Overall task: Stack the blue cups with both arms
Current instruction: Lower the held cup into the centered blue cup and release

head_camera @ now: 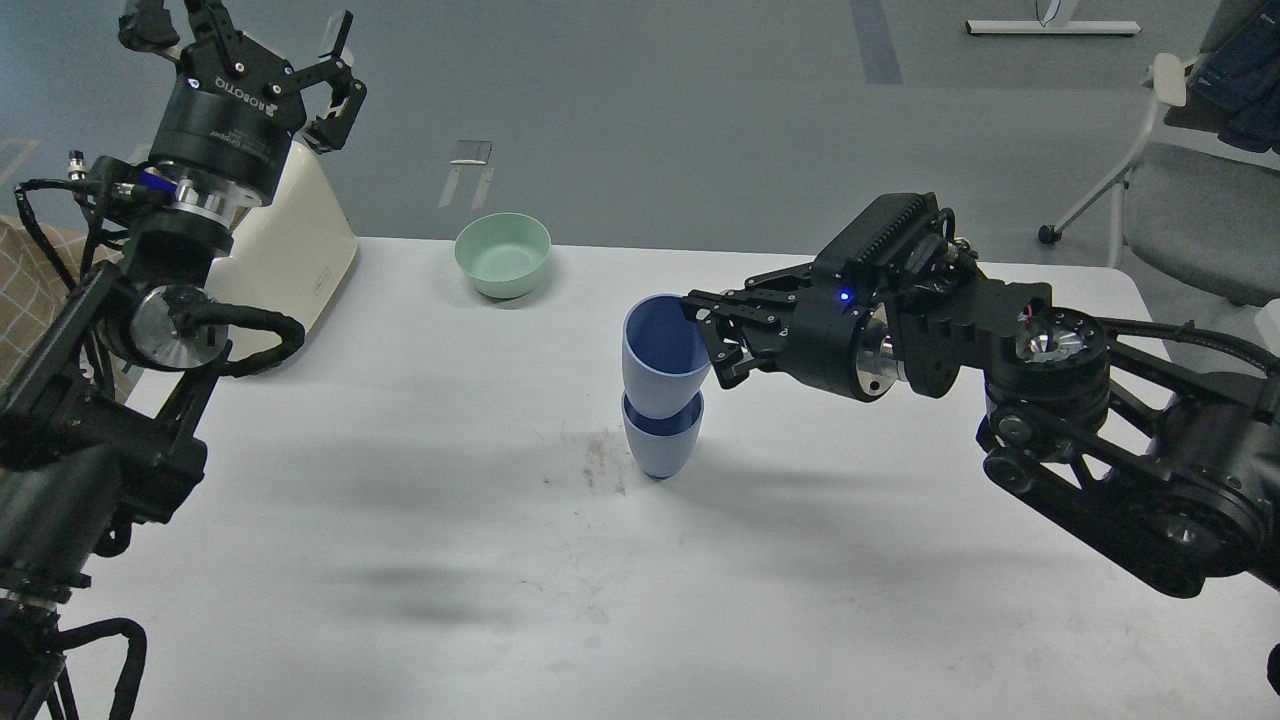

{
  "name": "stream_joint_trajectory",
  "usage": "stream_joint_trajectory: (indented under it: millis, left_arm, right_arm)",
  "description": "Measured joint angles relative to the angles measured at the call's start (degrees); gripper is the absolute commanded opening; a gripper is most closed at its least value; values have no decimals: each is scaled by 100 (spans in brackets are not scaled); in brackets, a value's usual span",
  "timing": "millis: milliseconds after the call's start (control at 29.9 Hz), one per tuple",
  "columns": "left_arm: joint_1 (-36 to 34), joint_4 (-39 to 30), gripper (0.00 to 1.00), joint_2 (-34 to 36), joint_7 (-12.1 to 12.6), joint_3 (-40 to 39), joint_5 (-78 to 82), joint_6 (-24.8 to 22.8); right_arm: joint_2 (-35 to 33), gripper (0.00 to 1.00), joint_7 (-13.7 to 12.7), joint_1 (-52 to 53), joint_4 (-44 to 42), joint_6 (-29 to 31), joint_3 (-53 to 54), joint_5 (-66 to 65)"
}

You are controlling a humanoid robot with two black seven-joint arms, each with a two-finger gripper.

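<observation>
Head view, near to far. At mid-table, the lower blue cup (660, 445) stands upright on the white table (400, 560), just right of centre. The upper blue cup (662, 358) is held above its mouth, tilted slightly toward 10 o'clock, dark-blue interior visible. The right gripper (712, 338) reaches in from 3 o'clock and meets the upper cup at its right rim: one finger (705, 305) lies over the rim edge, the other against the outer wall below, so the claw appears clamped on the cup wall. The lower fingertip is partly masked by the cup and by dark linkage. A small blue light glows on the gripper body. The right arm (1100, 430) is cut off at the right edge.

At 11 o'clock, near the far table edge, rests a green bowl (503, 253). At 10 o'clock stands a cream appliance (290, 250), partly hidden by the left arm (120, 340); its small label is unreadable. At 11 o'clock, the left gripper (250, 30) is raised, fingers spread wide apart, holding nothing, its tips partly cut off by the top edge. Its body reads "ROBOTIQ", inverted.
</observation>
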Motion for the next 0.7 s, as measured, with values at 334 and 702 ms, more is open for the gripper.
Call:
stream_joint_trajectory:
  millis: [334, 702]
  left_arm:
    - [12, 0, 97, -70, -8, 0, 0, 0]
    - [-16, 2, 97, -62, 0, 7, 9, 2]
  right_arm:
    - [11, 0, 0, -81, -124, 0, -3, -3]
    - [24, 0, 1, -218, -130, 0, -4, 7]
